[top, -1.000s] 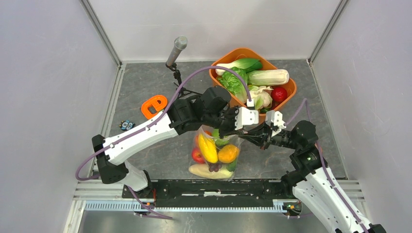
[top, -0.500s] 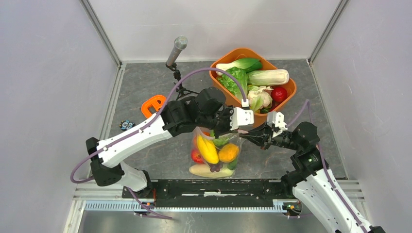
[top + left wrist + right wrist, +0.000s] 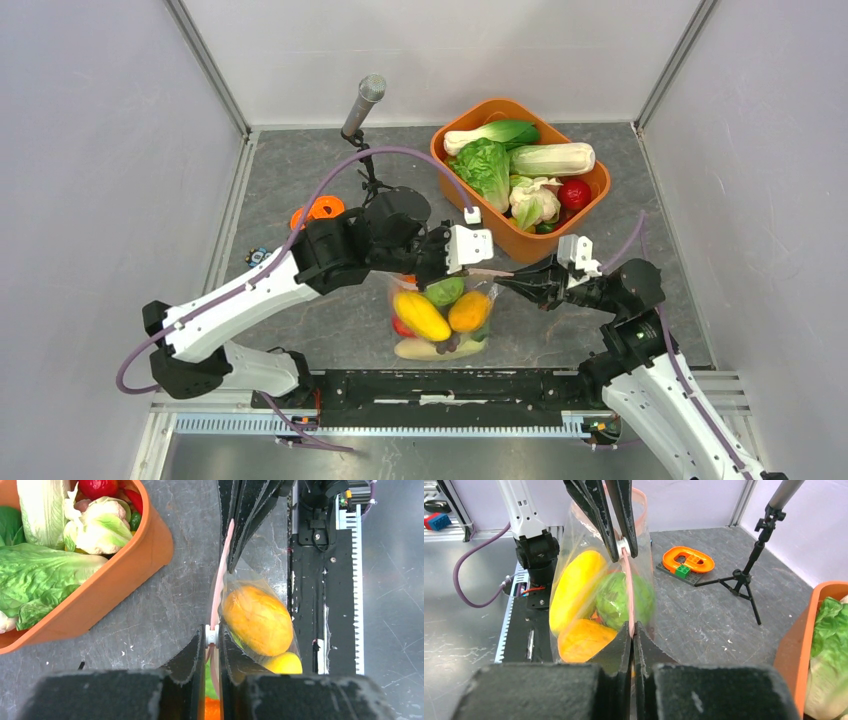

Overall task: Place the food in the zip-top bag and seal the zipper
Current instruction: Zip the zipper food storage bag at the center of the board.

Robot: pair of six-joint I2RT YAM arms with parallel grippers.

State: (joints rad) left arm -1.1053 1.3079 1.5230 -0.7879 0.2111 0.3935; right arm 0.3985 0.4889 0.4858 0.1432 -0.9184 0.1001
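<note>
- Nearest my bases hangs the zip-top bag [image 3: 438, 318], its lower end close to the black rail [image 3: 450, 385]. I cannot tell whether it rests on the table [image 3: 300, 180].
- The food [image 3: 574, 592] is inside it. I can see a yellow piece [image 3: 420, 315], an orange piece [image 3: 468, 311] and a green piece [image 3: 443, 291], with something red and something dark low down. As I judge it, the filling step is done.
- Just above the food, my right gripper [image 3: 632, 630] is clenched on one end of the zipper [image 3: 220, 580], with the pink strip pinched flat between the fingers.
- A little further along the strip, my left gripper [image 3: 212, 637] is clamped on the zipper at its white slider [image 3: 624, 544].
- Between my two grips the strip runs as one thin line, so that stretch looks sealed to me.
- Beyond my left fingers the right wrist view shows the pink edge curving apart. I judge the rest of the mouth to be unsealed, so the slider has that stretch left to travel.
- Further off stands the orange tub [image 3: 130, 575], holding lettuce, cabbage and a red piece. I cannot say whether those belong in the bag too.
- Farthest back is the microphone [image 3: 368, 95] on its stand.
</note>
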